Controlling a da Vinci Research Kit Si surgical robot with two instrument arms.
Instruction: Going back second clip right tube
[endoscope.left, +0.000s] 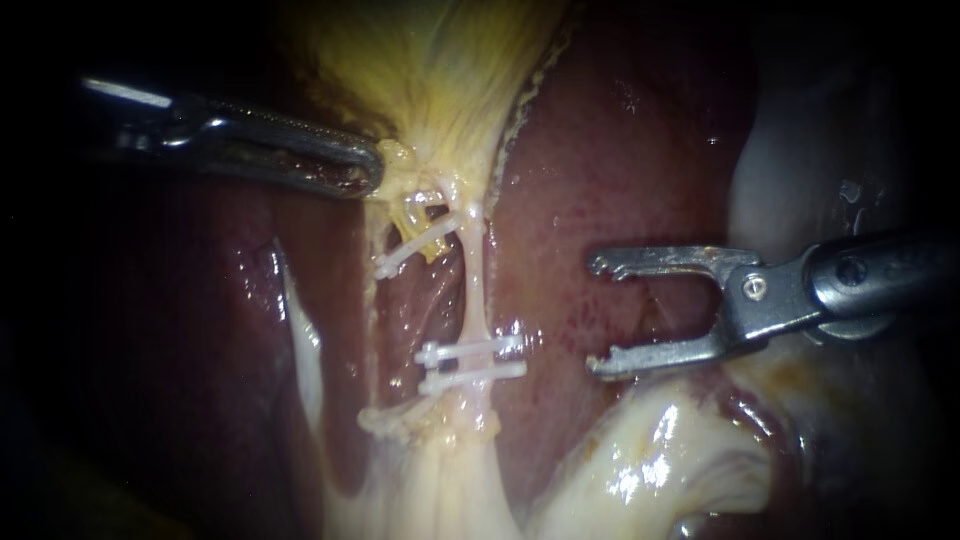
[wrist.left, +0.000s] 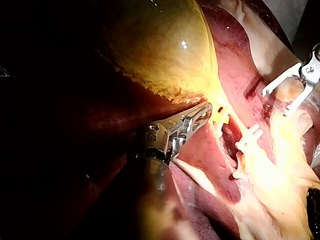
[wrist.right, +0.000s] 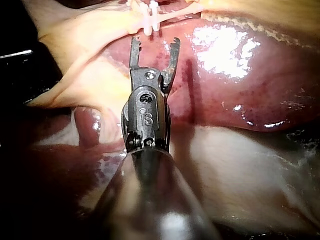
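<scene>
The right tube runs down from the yellow gallbladder and carries two white clips close together. Just left of it, a left tube bears one slanted clip. My right instrument stands to the right of the two clips, jaws wide open and empty, well clear of the tube. In the right wrist view the open jaws of the right instrument sit just short of the clips. My left instrument is shut on the gallbladder neck, also seen in the left wrist view as the left instrument.
Dark red liver lies behind and to both sides of the tubes. Pale, wet fatty tissue bulges under the right instrument. Another white clip sits low on the left side of the tissue stalk.
</scene>
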